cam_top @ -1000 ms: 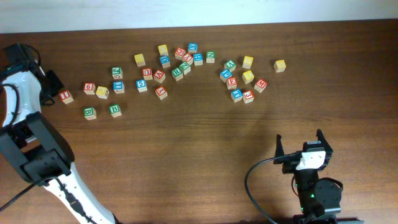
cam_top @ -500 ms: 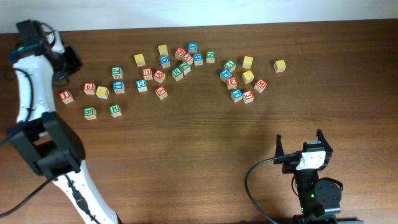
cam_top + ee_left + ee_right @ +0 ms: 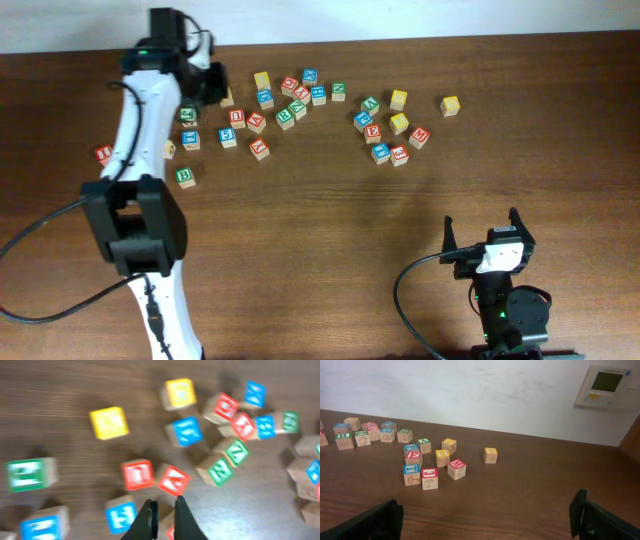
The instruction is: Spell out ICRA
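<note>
The left gripper (image 3: 210,82) (image 3: 166,510) hangs over the upper left end of the main cluster of letter cubes (image 3: 270,105) on the wooden surface (image 3: 320,250), its jaws all but closed with only a narrow slit between them and nothing in it. In the left wrist view a red A cube (image 3: 173,480) (image 3: 256,121), its letter blurred but reading like an A, sits just beyond the fingertips, touching a second red cube (image 3: 137,474) on its left. The red I cube (image 3: 103,153) lies alone near the surface's left edge, on the far side of the left arm and well apart from that gripper. Several green and yellow cubes lie in the cluster, but which one bears the R and which the C is too small or blurred to tell. The right gripper (image 3: 482,222) (image 3: 487,516) rests near the front right of the surface with its jaws spread wide and empty, well apart from the smaller group of cubes (image 3: 432,465) ahead of it.
</note>
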### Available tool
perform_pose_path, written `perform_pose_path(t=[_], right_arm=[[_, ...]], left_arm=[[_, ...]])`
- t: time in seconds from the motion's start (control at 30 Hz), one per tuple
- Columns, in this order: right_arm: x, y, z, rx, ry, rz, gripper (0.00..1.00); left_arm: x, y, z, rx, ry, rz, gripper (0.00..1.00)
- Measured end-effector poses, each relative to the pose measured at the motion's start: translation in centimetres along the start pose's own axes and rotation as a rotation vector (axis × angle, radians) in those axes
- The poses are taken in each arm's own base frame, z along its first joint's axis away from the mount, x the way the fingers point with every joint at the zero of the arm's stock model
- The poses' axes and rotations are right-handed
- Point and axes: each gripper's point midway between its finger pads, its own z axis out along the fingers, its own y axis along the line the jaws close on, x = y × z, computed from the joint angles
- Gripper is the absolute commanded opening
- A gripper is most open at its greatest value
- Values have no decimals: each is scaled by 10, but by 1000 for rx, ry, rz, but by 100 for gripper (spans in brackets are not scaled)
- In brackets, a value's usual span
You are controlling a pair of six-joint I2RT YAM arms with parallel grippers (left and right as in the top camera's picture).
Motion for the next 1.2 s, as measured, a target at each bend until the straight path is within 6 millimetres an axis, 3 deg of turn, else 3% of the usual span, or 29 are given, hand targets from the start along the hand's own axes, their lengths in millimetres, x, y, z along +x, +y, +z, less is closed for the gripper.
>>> perform_pose_path(t=[0.03,0.07,0.1,0.2,0.23,0.3,0.33,0.4,0.43,0.47,0.5,0.53,0.57,0.6,0.63,0.7,0.73,0.77,0.8,0.93,1.2], right_arm=[[0,0,0,0,0,0,98],[0,0,0,0,0,0,98],[0,0,0,0,0,0,98],[0,0,0,0,0,0,98],[0,0,0,0,0,0,98],[0,0,0,0,0,0,98],[0,0,0,0,0,0,98],[0,0,0,0,0,0,98],[0,0,0,0,0,0,98],[0,0,0,0,0,0,98],[0,0,0,0,0,0,98],[0,0,0,0,0,0,98],[0,0,0,0,0,0,98],[0,0,0,0,0,0,98],[0,0,0,0,0,0,98],[0,0,0,0,0,0,98],[0,0,0,0,0,0,98],[0,0,0,0,0,0,98],[0,0,0,0,0,0,98],[0,0,0,0,0,0,98],[0,0,0,0,0,0,98]], left_arm=[[2,-8,2,6,7,18,68],[4,-15,3,10,13,29,88],[5,-19,4,10,16,37,99],[8,-27,7,-14,19,59,100],[8,-26,7,-27,18,60,84],[8,-24,7,-48,18,62,9],[8,-21,7,-64,20,65,0],[11,-17,7,-81,32,60,0],[15,-15,6,-90,47,57,19],[18,-14,6,-95,58,58,76],[20,-14,6,-98,67,59,100],[22,-13,6,-100,75,57,99],[23,-13,6,-101,81,55,87],[25,-13,5,-103,88,54,38],[27,-12,5,-105,96,53,19],[30,-11,5,-109,106,47,9],[33,-10,4,-115,118,45,19],[36,-8,4,-128,132,43,82],[39,-5,3,-141,142,44,99],[47,7,-1,-208,177,46,95],[49,27,-6,-305,187,41,99]])
